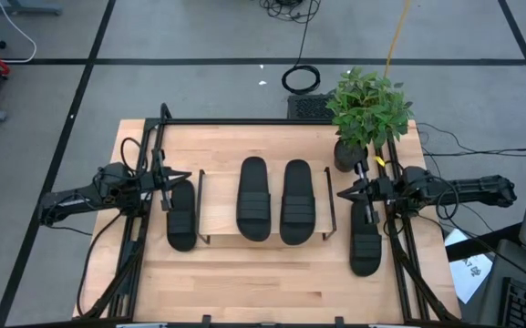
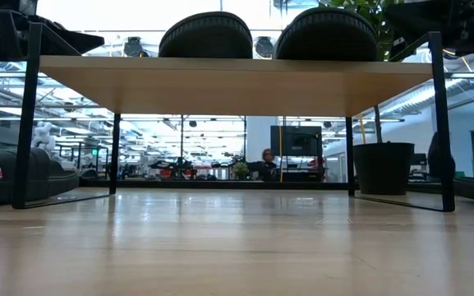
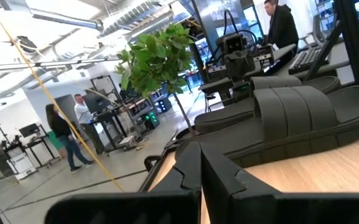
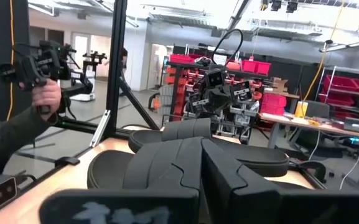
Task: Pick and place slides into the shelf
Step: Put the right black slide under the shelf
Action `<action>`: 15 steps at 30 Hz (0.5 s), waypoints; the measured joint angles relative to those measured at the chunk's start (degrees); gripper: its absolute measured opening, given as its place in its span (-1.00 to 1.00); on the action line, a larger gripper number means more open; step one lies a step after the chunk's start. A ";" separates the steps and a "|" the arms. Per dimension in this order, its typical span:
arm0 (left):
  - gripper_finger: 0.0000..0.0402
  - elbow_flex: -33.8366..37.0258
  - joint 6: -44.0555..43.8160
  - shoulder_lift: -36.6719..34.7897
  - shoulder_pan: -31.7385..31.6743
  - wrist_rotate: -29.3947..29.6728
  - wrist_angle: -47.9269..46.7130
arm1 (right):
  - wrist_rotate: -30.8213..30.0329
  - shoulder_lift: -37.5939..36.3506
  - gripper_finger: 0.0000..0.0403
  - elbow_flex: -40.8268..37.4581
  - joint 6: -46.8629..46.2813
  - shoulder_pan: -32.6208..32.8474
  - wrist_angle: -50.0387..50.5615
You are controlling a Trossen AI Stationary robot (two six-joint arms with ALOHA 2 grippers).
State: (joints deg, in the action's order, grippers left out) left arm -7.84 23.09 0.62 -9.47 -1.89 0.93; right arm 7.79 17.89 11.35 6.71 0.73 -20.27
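Two black slides (image 1: 252, 199) (image 1: 296, 201) lie side by side, soles down, on the shelf's wooden top (image 1: 219, 214); the low view shows their ends (image 2: 206, 34) (image 2: 325, 33) above the board (image 2: 237, 82). A third slide (image 1: 181, 219) lies on the table left of the shelf. A fourth (image 1: 365, 241) lies on the table right of it. My left gripper (image 1: 166, 182) (image 3: 201, 177) is shut and empty, over the third slide's far end at about shelf-top height. My right gripper (image 1: 343, 193) (image 4: 201, 165) is shut and empty at the shelf's right edge, by the fourth slide's far end.
A potted plant (image 1: 363, 109) stands at the far right corner of the table, just behind my right arm; its pot shows in the low view (image 2: 383, 168). Black rails run along the table's left and right sides. A person's hand with a hand-held device (image 4: 39, 87) shows beyond the table.
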 joint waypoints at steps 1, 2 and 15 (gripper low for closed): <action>-0.97 0.00 0.01 0.00 0.00 0.00 0.00 | 0.00 0.00 -1.00 0.00 0.04 0.00 0.00; -0.96 0.00 0.06 0.00 0.00 0.00 0.00 | 0.00 0.00 -1.00 0.00 0.01 0.00 0.00; -0.96 0.00 0.77 0.11 0.00 -0.02 -0.26 | 0.00 0.44 -1.00 -0.02 -0.70 0.12 -1.20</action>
State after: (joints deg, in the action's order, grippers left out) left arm -7.84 23.86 0.73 -9.47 -1.91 0.67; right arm 7.79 18.33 11.33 6.02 0.86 -21.48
